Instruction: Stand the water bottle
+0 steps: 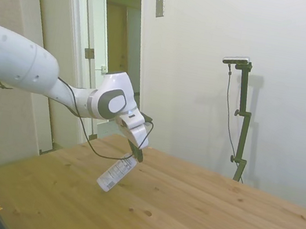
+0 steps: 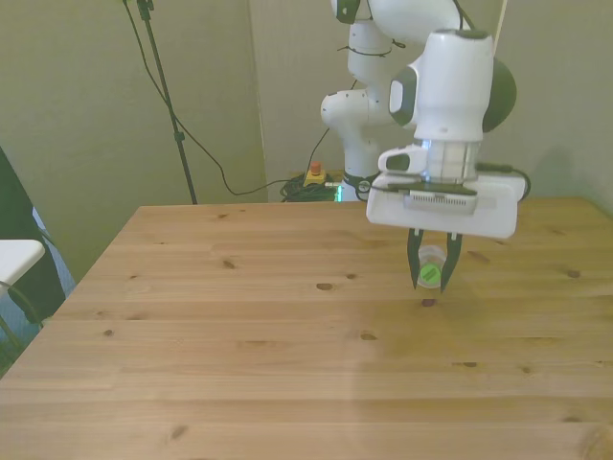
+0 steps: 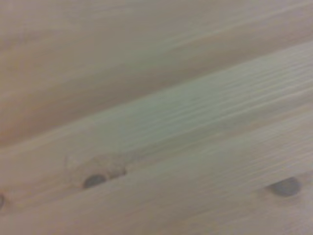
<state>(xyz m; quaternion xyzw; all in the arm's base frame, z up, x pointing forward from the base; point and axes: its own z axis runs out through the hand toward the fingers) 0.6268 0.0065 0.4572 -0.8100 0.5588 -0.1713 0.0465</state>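
My gripper [image 1: 136,154] is shut on the water bottle [image 1: 115,174], a small clear bottle with a white printed label. In the side view the bottle hangs tilted from the fingers, base pointing down toward the wooden table [image 1: 195,215], just above the boards or barely touching them. Its green cap [image 2: 429,275] shows between the dark fingers [image 2: 413,259] in the front view, where the gripper [image 2: 431,273] sits at the front view's right half of the table [image 2: 239,364]. The wrist view holds only blurred table planks [image 3: 156,127] with knots; the bottle is out of it.
Beyond the table's far side in the front view, cables and a small box with a red button [image 2: 313,173] lie by the robot's base. A white object [image 2: 17,259] stands off the front view's left edge. An open doorway [image 1: 119,32] is behind the arm.
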